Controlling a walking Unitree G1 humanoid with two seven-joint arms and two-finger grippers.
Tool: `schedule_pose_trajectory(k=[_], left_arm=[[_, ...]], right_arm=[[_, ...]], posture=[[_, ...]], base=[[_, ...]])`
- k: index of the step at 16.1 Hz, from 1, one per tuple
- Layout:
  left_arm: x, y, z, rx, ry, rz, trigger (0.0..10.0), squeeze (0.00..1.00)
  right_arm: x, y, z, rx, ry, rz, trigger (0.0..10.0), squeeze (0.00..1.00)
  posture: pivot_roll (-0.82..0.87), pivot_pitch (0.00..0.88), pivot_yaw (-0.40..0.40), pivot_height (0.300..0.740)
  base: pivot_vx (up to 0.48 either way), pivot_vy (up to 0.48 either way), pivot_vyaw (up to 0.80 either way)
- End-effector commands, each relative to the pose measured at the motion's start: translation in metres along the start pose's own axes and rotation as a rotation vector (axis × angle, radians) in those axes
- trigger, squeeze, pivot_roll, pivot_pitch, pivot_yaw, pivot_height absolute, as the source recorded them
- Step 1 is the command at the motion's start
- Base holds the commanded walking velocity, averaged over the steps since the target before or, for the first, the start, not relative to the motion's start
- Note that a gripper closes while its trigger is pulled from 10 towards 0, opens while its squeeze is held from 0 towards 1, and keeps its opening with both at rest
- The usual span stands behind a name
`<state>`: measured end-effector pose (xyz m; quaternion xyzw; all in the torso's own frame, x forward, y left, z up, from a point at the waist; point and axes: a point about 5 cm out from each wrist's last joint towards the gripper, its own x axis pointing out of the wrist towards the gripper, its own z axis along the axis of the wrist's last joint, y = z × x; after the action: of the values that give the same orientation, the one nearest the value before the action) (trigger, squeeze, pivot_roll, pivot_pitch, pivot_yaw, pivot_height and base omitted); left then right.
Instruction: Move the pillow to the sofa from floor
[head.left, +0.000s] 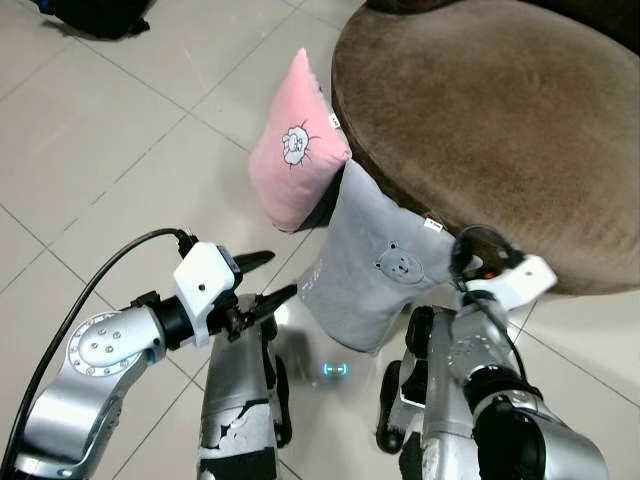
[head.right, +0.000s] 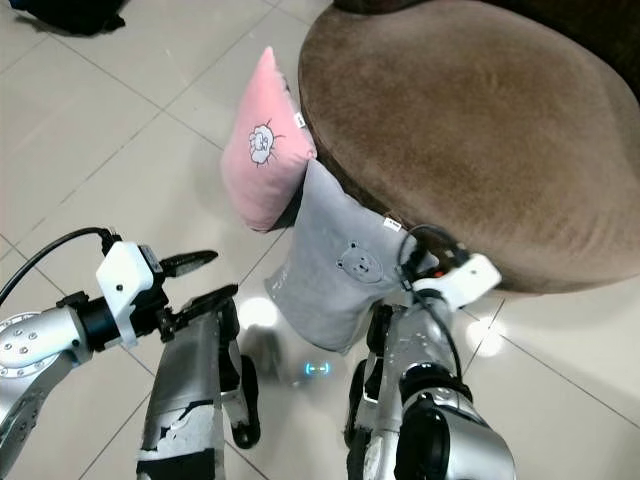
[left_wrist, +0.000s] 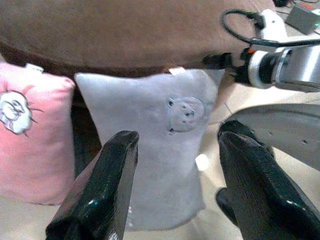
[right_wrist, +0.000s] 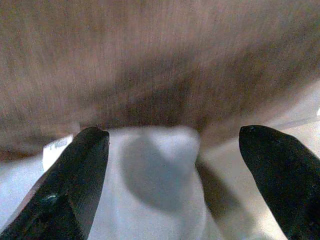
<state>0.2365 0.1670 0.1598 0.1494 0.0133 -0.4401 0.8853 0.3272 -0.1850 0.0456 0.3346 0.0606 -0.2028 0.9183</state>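
A grey pillow with a small bear print stands on the tiled floor and leans against the round brown sofa. Beside it a pink pillow leans on the same sofa. My left gripper is open, level with the grey pillow's lower left edge and a short gap from it. In the left wrist view the grey pillow lies straight ahead between the two fingers. My right gripper is open at the pillow's upper right corner, which sits between its fingers, with the sofa's side close behind.
My own legs stand just before the pillows, with a small blue light on the floor between them. A black bag lies at the far left. Open tiled floor stretches to the left.
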Motion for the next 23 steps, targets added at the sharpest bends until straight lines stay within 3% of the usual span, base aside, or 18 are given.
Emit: schedule_pose_trajectory(k=[1,7,8,9,19,23], left_arm=[[-0.002,-0.006,-0.001,-0.017,0.010,-0.039,10.0,0.00],[-0.004,-0.006,0.003,-0.016,0.024,-0.048,10.0,0.00],[-0.004,-0.006,0.003,-0.014,0.027,-0.045,10.0,0.00],[-0.004,-0.005,0.003,-0.011,0.030,-0.044,10.0,0.00],[-0.012,0.000,0.006,0.004,0.047,-0.041,10.0,0.00],[-0.012,0.006,0.014,0.017,0.025,-0.028,10.0,0.00]], right_arm=[[-0.007,-0.003,-0.018,-0.016,0.077,-0.003,10.0,0.00],[-0.007,0.010,-0.023,0.007,0.088,0.010,9.8,0.00],[-0.007,0.011,-0.023,0.020,0.081,0.012,1.5,0.00],[-0.007,0.010,-0.024,0.022,0.081,0.008,0.0,0.00],[-0.007,0.010,-0.022,0.042,0.060,-0.009,0.0,0.00],[-0.003,-0.011,-0.001,0.068,-0.057,-0.106,0.0,0.00]], posture=[[0.41,0.408,0.047,0.531],[0.44,0.399,0.052,0.531],[0.44,0.397,0.053,0.531],[0.44,0.396,0.057,0.531],[0.47,0.391,0.081,0.531],[0.49,0.395,0.102,0.531]], base=[[0.000,0.000,0.00],[0.000,0.000,0.00],[0.000,0.000,0.00],[0.000,0.000,0.00],[0.000,0.000,0.00],[0.000,0.000,0.00]])
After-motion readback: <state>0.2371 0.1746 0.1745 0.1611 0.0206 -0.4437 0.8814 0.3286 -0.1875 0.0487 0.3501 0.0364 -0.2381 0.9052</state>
